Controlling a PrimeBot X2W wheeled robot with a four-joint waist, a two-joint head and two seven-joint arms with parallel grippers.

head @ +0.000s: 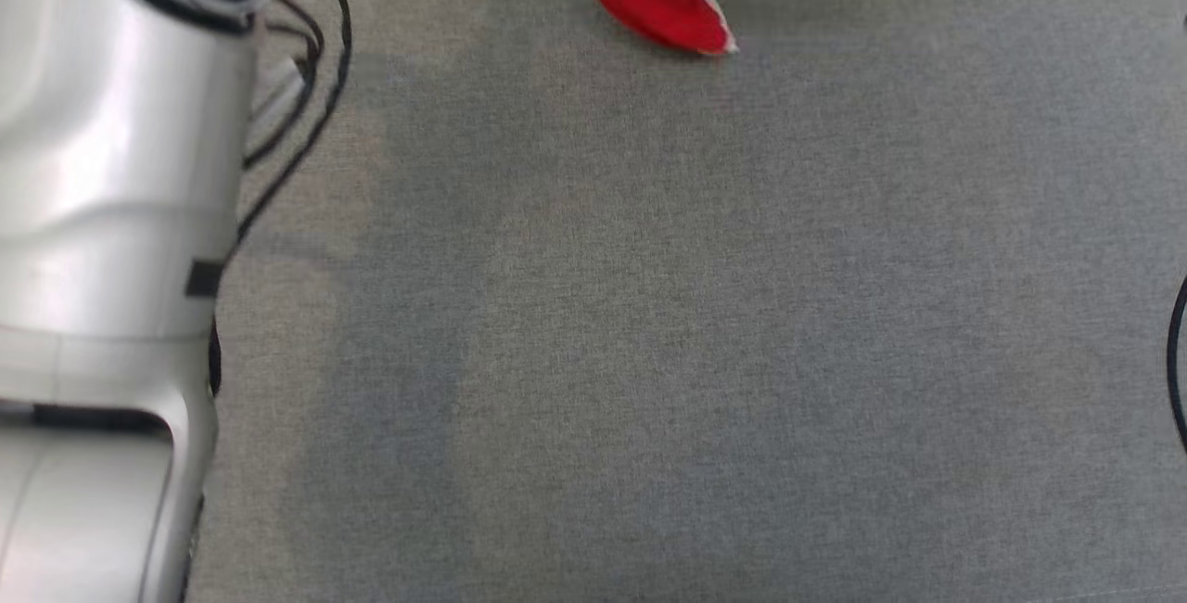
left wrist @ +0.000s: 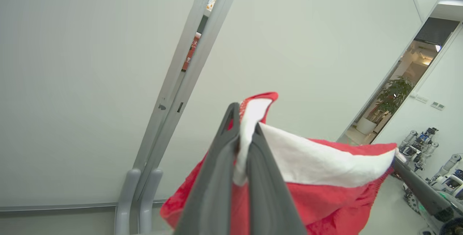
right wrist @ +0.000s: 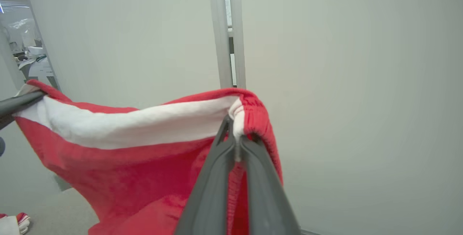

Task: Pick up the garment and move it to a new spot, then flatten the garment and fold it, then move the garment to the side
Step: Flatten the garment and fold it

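The garment (right wrist: 126, 170), red with a white band inside its elastic edge, hung in the air, stretched between the two grippers. The left gripper (left wrist: 244, 128) was clamped tight on one end of that band, the cloth pinched between its fingers (left wrist: 217, 177). The right gripper (right wrist: 236, 138) was likewise closed on the other end, where the edge bunched over its tips. Each wrist view caught the other gripper at the far end of the band, so the edge ran fairly taut between them, with the red body sagging below. From the head, a red flap with a bit of white on it showed at the top edge, above the grey table (head: 649, 352); whether it touched the table could not be told. The pale left arm (head: 93, 213) rose at the left.

As a judgement, the pick-up was done and the garment was in the carrying step, not yet set down at the new spot. Laying it down, flattening, folding and shifting it aside were all left. The bare table below offered room for the lay-down, and the two-end hold should help it land spread rather than bunched
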